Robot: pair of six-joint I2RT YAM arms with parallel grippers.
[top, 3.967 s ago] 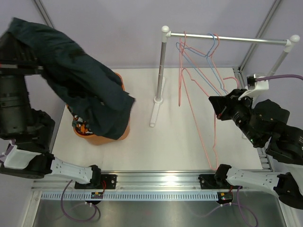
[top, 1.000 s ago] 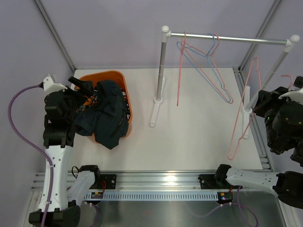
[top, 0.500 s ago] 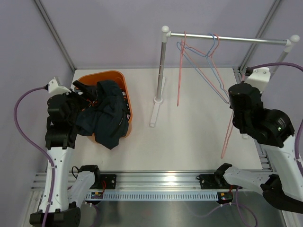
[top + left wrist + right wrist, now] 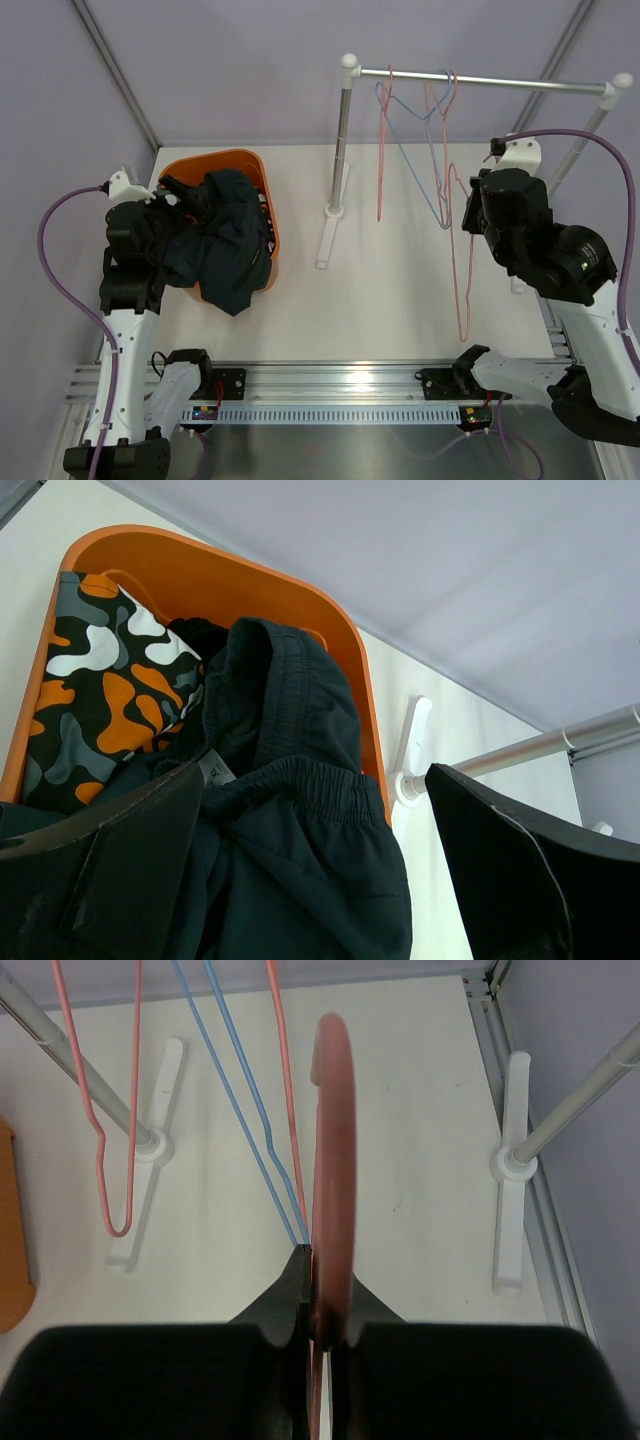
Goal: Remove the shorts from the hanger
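Observation:
The dark navy shorts [image 4: 225, 260] [image 4: 300, 880] lie heaped in the orange basket [image 4: 215, 158] [image 4: 200, 565] and spill over its near rim. Beside them in the basket are camouflage shorts [image 4: 100, 690]. My left gripper [image 4: 168, 195] [image 4: 310, 870] hovers over the navy shorts, open, with nothing between its fingers. My right gripper [image 4: 468, 215] [image 4: 330, 1260] is shut on a bare pink hanger [image 4: 465, 290] [image 4: 333, 1140], which dangles below it near the rail [image 4: 480, 82].
On the rail hang a pink hanger [image 4: 382, 150], a blue hanger [image 4: 415, 165] and another pink one [image 4: 447, 140], all bare. The rack's left post [image 4: 340, 140] and white feet [image 4: 330, 235] [image 4: 520, 275] stand on the table.
My right arm has carried the pink hanger leftward from the table's right edge to near the rail. The left arm has come down over the basket and released the navy shorts into it.

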